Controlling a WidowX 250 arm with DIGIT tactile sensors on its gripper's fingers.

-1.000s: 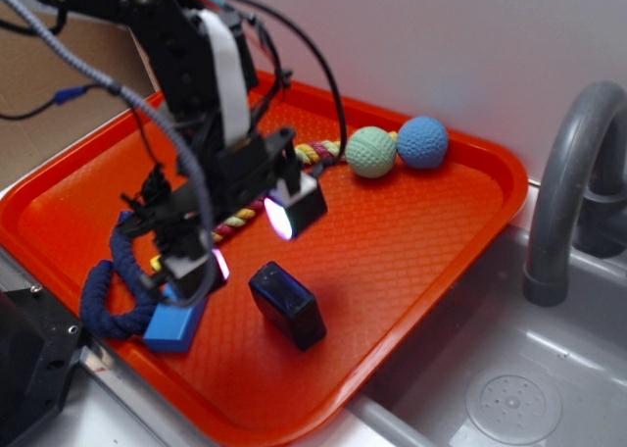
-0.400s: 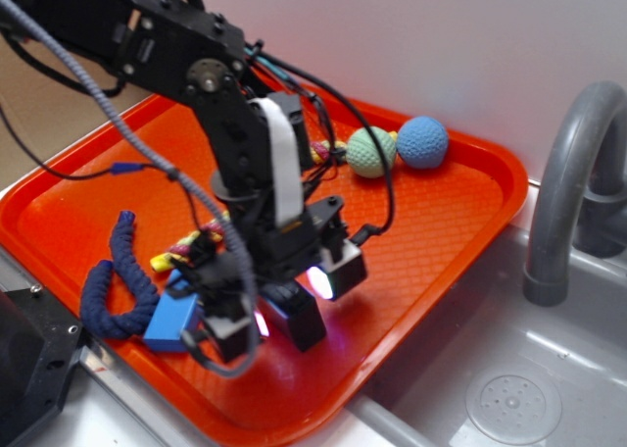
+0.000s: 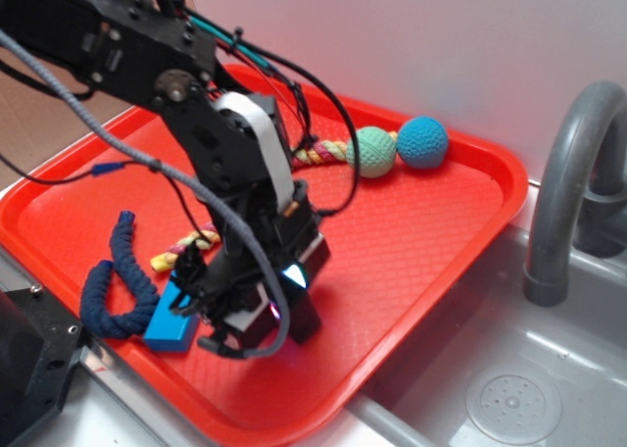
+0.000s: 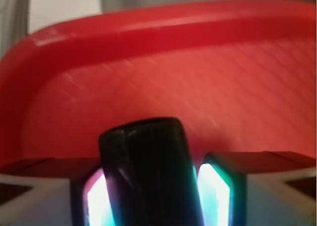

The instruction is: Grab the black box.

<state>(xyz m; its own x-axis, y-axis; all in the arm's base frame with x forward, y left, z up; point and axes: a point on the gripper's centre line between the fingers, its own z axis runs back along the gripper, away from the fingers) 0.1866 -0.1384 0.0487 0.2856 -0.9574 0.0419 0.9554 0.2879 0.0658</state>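
Glossy, round-edged black box (image 4: 146, 174) sits between claw (image 4: 153, 196) pads.

Exterior view: raised, looking down at an angle across the red tray (image 3: 431, 222), sink at lower right. Wrist view: very close, low between the jaws, facing the tray's far rim (image 4: 148, 23). Shared: black box (image 4: 148, 171) (image 3: 302, 315) between the jaws, tray floor.

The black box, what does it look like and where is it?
The black box is small, glossy and dark, with rounded edges, like smooth plastic. It sits on the red tray near the front edge. The claw is down around it, one glowing finger close on each side. A blue block lies nearby.
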